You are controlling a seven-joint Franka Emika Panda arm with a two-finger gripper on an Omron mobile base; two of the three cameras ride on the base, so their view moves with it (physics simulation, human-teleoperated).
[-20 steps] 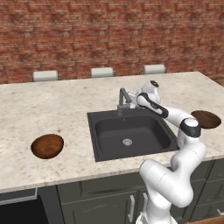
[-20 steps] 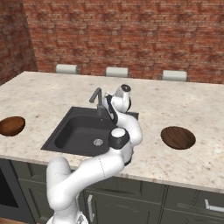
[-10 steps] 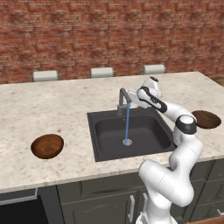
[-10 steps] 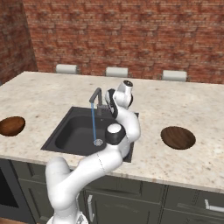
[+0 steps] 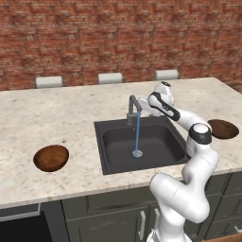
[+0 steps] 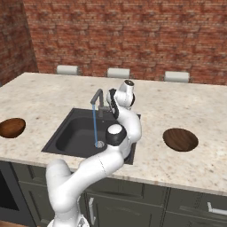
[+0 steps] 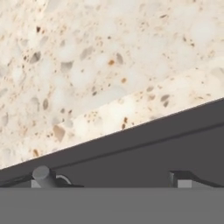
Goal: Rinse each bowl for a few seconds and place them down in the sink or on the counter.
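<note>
Running blue water falls from grey metal angular faucet into square matte black sink; pincer wide, empty; two dark reddish-brown wooden bowls on beige speckled tabletop.

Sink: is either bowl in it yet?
No. The sink holds only the water stream; one bowl sits on the counter to its left, the other bowl to its right.

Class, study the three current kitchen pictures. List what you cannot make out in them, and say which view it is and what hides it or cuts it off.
- Faucet handle, both base views: the hand is close beside it, so contact cannot be judged.
- Sink's right side, right base view: the arm hides it.
- Sink interior, hand view: cut off; just the rim and counter appear.
- Bowls' insides: too small to tell wet from dry.
</note>
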